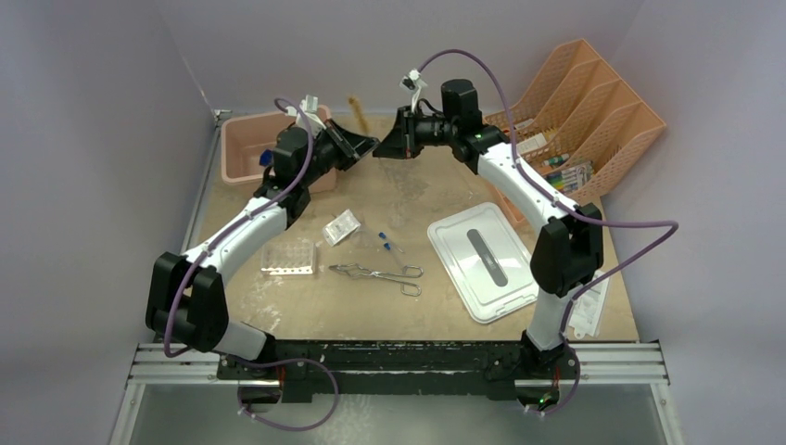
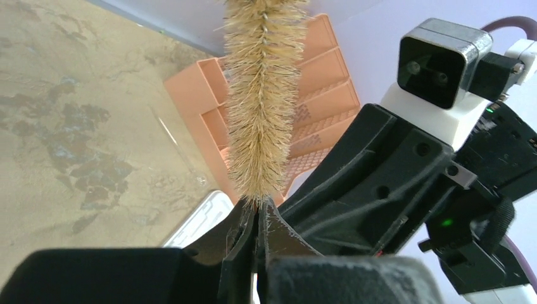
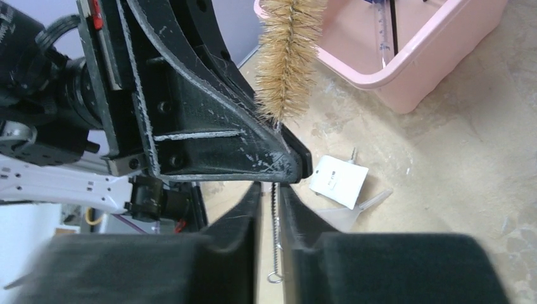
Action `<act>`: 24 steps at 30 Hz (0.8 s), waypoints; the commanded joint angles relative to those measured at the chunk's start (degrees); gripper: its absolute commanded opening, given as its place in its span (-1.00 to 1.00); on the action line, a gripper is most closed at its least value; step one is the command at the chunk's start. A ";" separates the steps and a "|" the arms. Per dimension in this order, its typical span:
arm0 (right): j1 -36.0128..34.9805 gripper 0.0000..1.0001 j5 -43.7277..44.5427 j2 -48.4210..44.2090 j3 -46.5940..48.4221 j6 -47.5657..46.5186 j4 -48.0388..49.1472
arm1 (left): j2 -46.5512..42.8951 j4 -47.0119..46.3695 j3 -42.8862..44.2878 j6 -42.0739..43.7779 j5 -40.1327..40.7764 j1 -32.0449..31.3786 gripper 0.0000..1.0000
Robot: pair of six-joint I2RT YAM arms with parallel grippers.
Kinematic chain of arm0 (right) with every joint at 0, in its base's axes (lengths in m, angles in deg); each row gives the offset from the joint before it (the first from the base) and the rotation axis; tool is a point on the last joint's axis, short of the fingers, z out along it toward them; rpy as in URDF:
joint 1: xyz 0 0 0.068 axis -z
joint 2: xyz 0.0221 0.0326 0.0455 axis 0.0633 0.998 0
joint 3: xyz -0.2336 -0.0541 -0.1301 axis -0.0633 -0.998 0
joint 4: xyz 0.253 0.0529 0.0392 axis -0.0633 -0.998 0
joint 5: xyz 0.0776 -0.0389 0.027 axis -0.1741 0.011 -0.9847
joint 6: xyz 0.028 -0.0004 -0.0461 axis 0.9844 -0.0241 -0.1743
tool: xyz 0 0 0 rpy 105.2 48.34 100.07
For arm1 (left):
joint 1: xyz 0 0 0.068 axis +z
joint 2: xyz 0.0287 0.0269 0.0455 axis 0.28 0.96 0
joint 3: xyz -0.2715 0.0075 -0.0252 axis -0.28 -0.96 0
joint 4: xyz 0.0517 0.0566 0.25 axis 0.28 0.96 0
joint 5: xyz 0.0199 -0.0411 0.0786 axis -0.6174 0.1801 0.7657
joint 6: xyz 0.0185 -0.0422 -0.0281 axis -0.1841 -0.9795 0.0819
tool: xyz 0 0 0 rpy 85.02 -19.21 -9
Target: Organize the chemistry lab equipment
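Upper centre of the top view, the two arms meet: left gripper (image 2: pixel 256 214) is clamped tight on the thin brush (image 2: pixel 263 95) just below its bristles, while right gripper (image 3: pixel 271 193) stands slightly parted around its wire stem

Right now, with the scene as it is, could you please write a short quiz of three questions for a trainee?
1. True or false: the tongs lie on the table, outside the pink tub.
2. What do the left fingers grip? A) a spoon B) a brush C) a cup
3. Name the flat white thing on the table to the right of the tongs.
Key: 1 true; 2 B; 3 the lid.
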 commanded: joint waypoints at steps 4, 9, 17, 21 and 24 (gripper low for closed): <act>0.14 -0.07 6.48 -4.50 0.59 -3.01 -2.14 | -2.76 10.29 6.06 3.61 15.08 0.68 -1.00; 1.19 0.36 20.04 -9.24 -1.24 -2.05 -3.99 | -3.79 20.17 8.60 -3.50 31.30 5.11 -1.00; 1.61 0.41 29.06 -14.12 -5.69 -4.04 -6.14 | -2.23 34.27 15.09 -16.41 57.00 8.16 -1.00; 1.61 0.41 29.98 -15.33 -8.31 -3.94 -5.87 | 2.71 48.84 23.51 -24.19 64.36 8.37 -1.00; 1.61 0.41 30.58 -15.49 -9.22 -3.98 -5.86 | 7.04 56.94 28.62 -30.01 65.42 8.79 -1.00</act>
